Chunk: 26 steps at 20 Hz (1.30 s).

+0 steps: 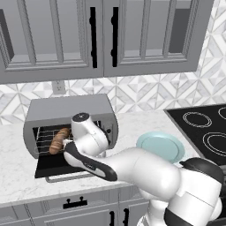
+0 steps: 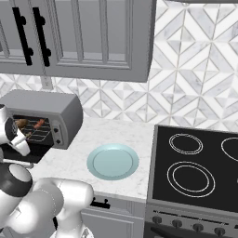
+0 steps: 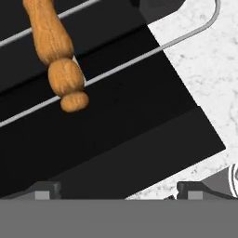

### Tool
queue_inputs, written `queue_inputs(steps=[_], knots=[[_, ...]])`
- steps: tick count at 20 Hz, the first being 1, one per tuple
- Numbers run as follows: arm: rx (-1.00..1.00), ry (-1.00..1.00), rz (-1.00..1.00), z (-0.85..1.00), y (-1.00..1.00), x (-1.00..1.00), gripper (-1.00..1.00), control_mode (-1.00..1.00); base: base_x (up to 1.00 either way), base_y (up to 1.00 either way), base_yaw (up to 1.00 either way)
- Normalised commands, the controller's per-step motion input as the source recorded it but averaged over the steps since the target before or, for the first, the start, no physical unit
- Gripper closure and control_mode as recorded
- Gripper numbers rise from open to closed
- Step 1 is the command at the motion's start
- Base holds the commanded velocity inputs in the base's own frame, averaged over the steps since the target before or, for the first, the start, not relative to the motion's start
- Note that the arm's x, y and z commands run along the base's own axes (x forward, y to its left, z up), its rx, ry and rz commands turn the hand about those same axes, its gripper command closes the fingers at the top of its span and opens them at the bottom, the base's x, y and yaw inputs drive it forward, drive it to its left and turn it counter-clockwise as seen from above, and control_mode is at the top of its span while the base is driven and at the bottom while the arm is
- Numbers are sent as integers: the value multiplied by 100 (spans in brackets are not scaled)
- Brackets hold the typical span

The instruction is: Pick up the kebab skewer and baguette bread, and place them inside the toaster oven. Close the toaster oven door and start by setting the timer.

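- The bread [image 1: 58, 140] lies on the wire rack [image 1: 45, 137] inside the toaster oven [image 1: 66, 121], and the skewer [image 2: 39, 123] sits on the rack as well, so judge the loading as done.
- Your tool [image 3: 118, 189] stands wide and holds nothing; its two tips hang over the dropped door [image 3: 139, 116].
- The skewer's handle sits up and to the left of the tool in the hand view, poking out past the rack's front edge, apart from the tips.
- Now draw the tool clear of the rack, then come under the door's bar handle [image 3: 204, 25] and lift it shut.
- Keep the tips off the skewer while backing out, or you may drag it forward.
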Motion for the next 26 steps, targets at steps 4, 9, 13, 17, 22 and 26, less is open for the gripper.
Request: queue_inputs(steps=[4,9,13,17,22,26], knots=[[2,0,-4,-32,3,16,-100,-100,0,0,0],[2,0,-2,-16,5,17,-100,-100,0,0,0],[2,0,-2,-1,9,18,-100,-100,0,0,0],[0,0,-4,0,0,16,-100,-100,0,0,0],[0,0,-10,0,0,19,-100,-100,0,0,0],[0,0,-15,0,0,19,-100,-100,0,0,0]])
